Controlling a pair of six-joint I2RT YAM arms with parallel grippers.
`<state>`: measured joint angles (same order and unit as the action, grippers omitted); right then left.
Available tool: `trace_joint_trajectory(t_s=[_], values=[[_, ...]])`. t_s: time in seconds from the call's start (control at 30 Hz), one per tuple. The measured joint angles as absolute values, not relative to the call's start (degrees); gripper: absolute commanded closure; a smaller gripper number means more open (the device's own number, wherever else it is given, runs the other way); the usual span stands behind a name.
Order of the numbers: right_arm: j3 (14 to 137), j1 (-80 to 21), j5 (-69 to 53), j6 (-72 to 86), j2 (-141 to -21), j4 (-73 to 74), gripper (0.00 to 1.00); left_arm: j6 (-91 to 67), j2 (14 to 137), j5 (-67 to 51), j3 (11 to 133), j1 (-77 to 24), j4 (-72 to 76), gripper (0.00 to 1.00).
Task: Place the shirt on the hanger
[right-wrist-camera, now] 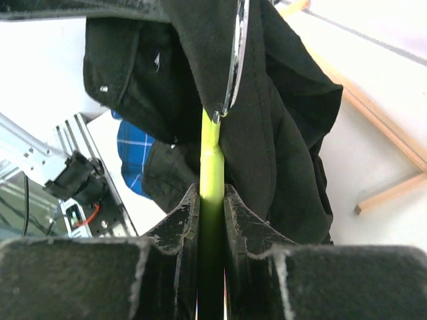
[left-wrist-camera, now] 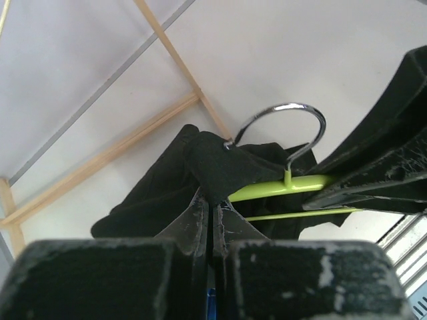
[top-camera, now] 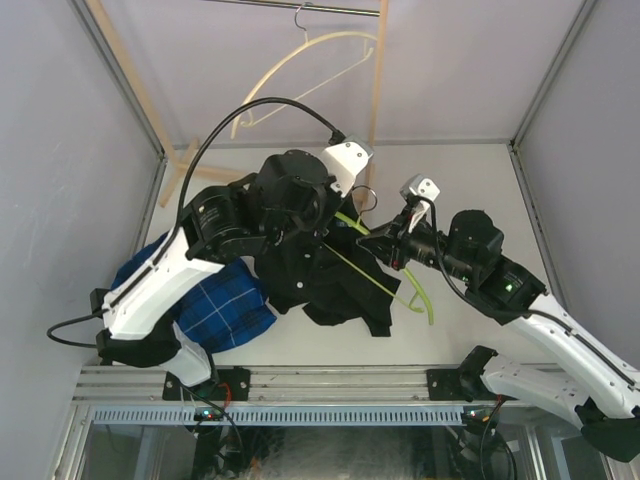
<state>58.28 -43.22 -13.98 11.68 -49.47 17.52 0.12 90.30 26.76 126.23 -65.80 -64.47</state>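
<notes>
While the shirt (left-wrist-camera: 150, 193) is pinched between the closed fingers of the left gripper (left-wrist-camera: 212, 203), the hanger (right-wrist-camera: 211, 157) is clamped by the right gripper (right-wrist-camera: 212, 197).

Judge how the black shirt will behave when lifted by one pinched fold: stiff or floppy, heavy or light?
Probably floppy: the shirt sags in loose folds from the left hand, shut on one fold. Likely light: that small pinch seems to hold it up. It may slip along the hanger, whose thin plastic looks smooth.
</notes>
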Motion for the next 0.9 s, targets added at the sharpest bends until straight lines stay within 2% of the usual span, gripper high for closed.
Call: trace_joint_trajectory(t_s=[0.2,0.3,0.47,0.57,0.77,0.9], values=[[57.45,-43.18,-10.24,13.67,-47.72,12.53,1.0,-0.05,90.04,26.26,127.04,-67.35,-64.58,1.0],[58.35,-43.09,-8.62,13.67,-46.57,11.31,1.0,-0.03,90.96,26.26,131.22,-68.31,-65.1,1.0],[65.49,-42.96,-8.01,12.49,-46.74,11.38,1.0,0.01,91.15,26.41,137.95,-69.21,-64.18,1.0],[68.86,-42.83,-8.34,11.62,-46.63,11.49,1.0,-0.03,90.3,26.44,137.95,-69.3,-62.63,1.0],[69.65,-42.83,-9.04,11.51,-47.33,15.59,1.0,-1.52,86.91,26.15,130.13,-69.36,-59.0,1.0],[65.25,-42.87,-7.16,12.8,-47.22,17.45,1.0,-4.03,85.17,24.84,120.62,-69.36,-57.04,1.0]])
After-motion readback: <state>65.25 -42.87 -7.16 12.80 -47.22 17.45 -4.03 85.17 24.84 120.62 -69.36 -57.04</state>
